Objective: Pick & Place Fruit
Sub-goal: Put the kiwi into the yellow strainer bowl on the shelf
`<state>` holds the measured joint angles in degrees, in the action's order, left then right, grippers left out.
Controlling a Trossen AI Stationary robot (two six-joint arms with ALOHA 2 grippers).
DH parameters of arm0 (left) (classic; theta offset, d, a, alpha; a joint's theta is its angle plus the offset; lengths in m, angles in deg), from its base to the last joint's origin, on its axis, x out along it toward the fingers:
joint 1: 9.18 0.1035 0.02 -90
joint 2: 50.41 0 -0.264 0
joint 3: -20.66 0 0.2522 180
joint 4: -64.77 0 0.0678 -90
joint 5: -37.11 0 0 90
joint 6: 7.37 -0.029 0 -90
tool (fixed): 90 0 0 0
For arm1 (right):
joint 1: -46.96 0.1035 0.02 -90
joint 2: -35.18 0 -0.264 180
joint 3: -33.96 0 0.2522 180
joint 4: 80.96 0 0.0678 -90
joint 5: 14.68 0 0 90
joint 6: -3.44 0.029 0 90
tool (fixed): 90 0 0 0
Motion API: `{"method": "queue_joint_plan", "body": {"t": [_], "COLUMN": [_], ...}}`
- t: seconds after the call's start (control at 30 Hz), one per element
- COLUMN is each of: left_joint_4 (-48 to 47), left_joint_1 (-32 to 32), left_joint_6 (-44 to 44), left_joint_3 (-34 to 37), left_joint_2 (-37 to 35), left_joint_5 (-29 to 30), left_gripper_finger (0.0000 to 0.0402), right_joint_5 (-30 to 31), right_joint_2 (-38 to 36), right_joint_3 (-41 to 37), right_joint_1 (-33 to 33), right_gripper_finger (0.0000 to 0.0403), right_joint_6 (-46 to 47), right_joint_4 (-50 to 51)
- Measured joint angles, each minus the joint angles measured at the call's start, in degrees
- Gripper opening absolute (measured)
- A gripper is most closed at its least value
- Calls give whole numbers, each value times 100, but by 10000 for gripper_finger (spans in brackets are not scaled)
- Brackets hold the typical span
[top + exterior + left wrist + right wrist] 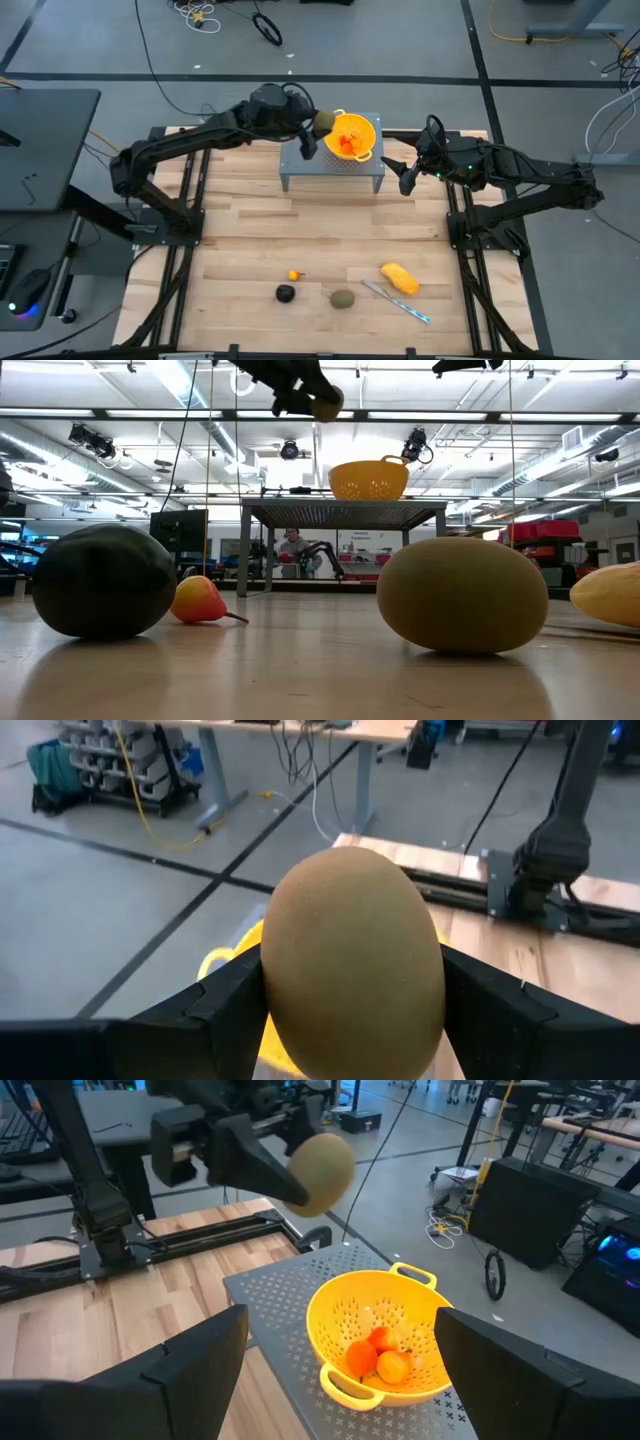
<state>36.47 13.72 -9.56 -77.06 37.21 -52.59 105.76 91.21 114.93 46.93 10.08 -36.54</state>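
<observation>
Left gripper (318, 128): raised above the rim of the yellow perforated plastic colander (353, 136), its two dark fingers (225, 1010) clamped on either side of an olive-green oval toy fruit (352, 960).

Held fruit: carried clear of the table, just beside and above the colander's edge nearest the left arm.

Colander: set on a grey perforated metal stand (333, 168) at the far middle of the light wooden table (250, 240); small orange-red toy pieces (376, 1358) are seen lying inside it.

Right gripper (404, 172): poised just beside the stand on the right arm's side, fingers spread wide, nothing held.

Near edge of table: a tiny orange-red fruit (293, 275), a dark blackish ball (286, 293), a second olive-green oval (343, 298) and a larger yellow-orange oblong fruit (400, 278) are laid out near one another.

Knife: a slim silver-and-blue knife (397, 302) is seen just beside the yellow-orange oblong.
</observation>
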Motion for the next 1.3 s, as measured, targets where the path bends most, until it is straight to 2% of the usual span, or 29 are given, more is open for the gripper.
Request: {"method": "queue_joint_plan", "body": {"t": [0.3,0.57,0.77,1.3], "left_joint_4": [767,959,1301,1289], "left_joint_1": [8,66,192,128], "left_joint_6": [94,-149,52,172], "left_joint_3": [4,7,-4,10], "left_joint_2": [440,448,531,1078], "left_joint_5": [-2,222,64,-1], "left_gripper_finger": [262,264,264,265], "right_joint_5": [-2,-2,-2,59], "right_joint_2": [0,2,2,4], "right_joint_3": [0,-1,-1,-1], "right_joint_1": [0,2,2,2], "right_gripper_finger": [332,332,332,332], "right_joint_6": [2,2,11,107], "right_joint_4": [0,9,9,9]}}
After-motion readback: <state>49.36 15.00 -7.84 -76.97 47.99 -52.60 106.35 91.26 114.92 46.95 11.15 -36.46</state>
